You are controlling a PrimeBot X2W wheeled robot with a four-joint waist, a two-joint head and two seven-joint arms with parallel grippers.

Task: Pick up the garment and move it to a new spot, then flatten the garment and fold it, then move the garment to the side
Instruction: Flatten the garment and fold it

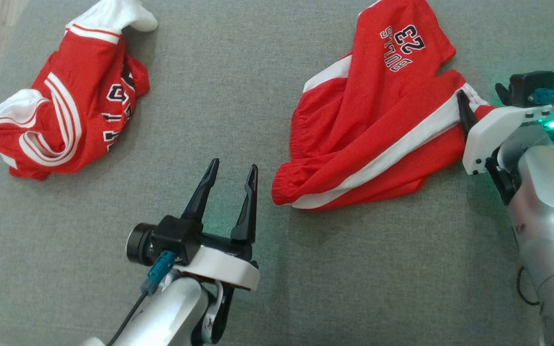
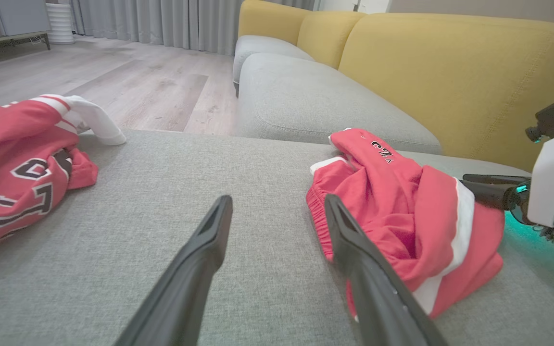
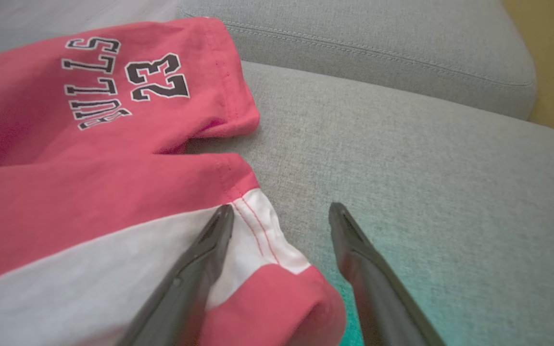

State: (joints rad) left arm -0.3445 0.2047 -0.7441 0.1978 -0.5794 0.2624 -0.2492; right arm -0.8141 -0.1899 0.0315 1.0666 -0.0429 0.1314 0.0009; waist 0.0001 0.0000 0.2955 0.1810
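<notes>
Head view: red shorts [image 1: 378, 120] lie bunched on the grey cushion [image 1: 258, 298], right of centre, w/ a 2nd red garment, the shirt [image 1: 65, 110], well apart on the left. Right gripper [image 3: 282, 207] sits at the leg hem, fingers spread wide, 1 over the white stripe, the other on bare cushion. Nothing pinched yet. Left gripper [image 1: 234, 164] is spread too, just beside the waistband, holding nothing. Risk, imo: closing here bites only the hem corner, maybe 1 layer, and thin fabric slips out on the lift. Lifted by 1 corner, the shorts would trail and land bunched, so flattening gets harder.
</notes>
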